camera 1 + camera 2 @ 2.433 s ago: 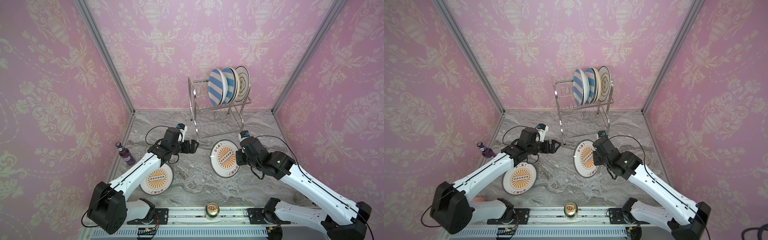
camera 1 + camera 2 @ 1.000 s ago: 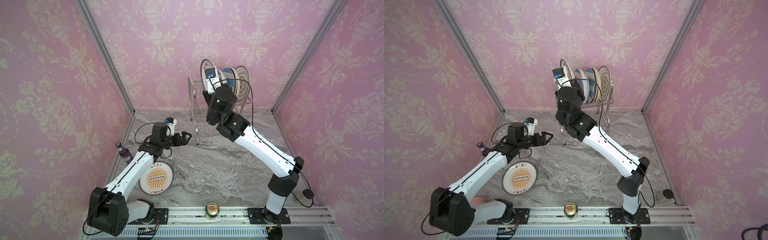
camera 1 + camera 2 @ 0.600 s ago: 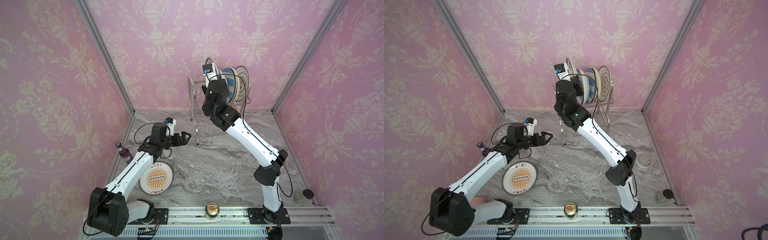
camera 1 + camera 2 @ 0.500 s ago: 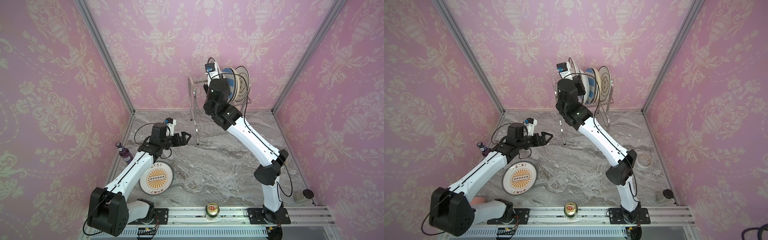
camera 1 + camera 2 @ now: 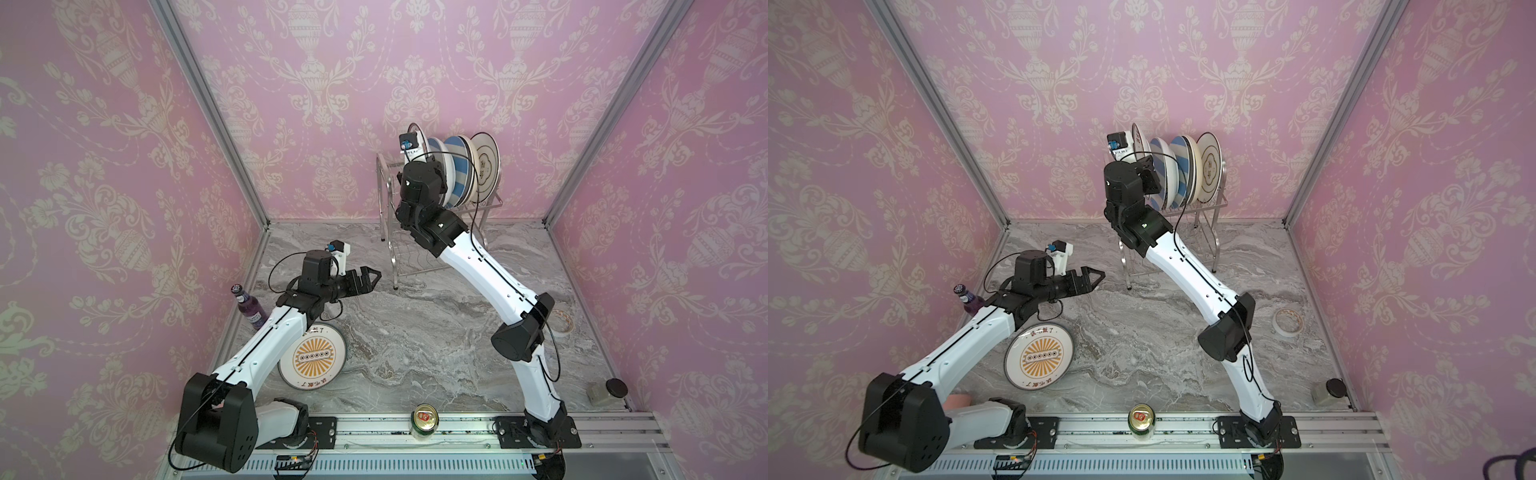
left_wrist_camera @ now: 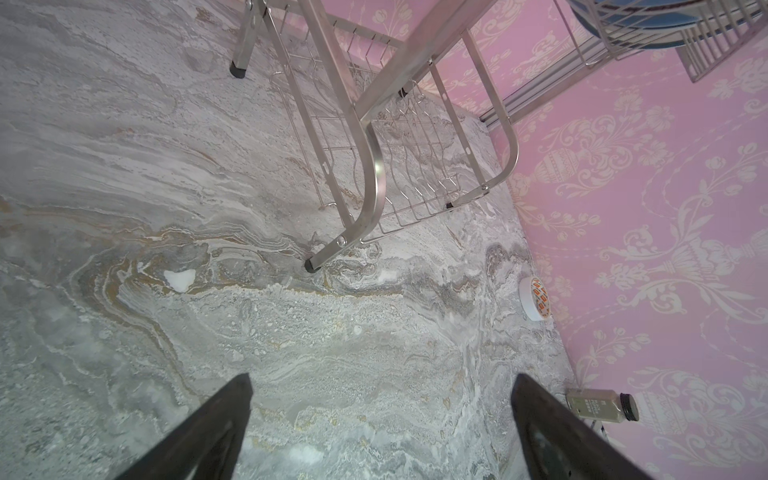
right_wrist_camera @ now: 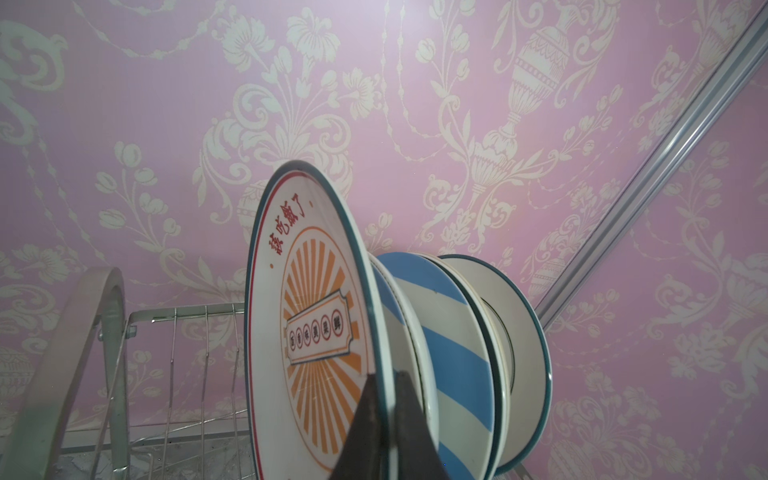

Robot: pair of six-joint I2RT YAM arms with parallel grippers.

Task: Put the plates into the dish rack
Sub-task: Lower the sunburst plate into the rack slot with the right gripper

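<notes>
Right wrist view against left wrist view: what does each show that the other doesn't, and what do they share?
Right wrist only: the right gripper, jaws shut on the sunburst plate at its rim. Left wrist only: the left gripper, jaws open and empty, a tape roll and a small bottle lying by the wall. Both: the dish rack, blue-striped plates, pink wallpaper.

Bright, even, diffuse lighting, faint soft shadows on the marble bench [image 5: 415, 332], mild sheen on the steel dish rack [image 6: 373, 174], fisheye bowing toward frame edges, wrist views slightly softer.
</notes>
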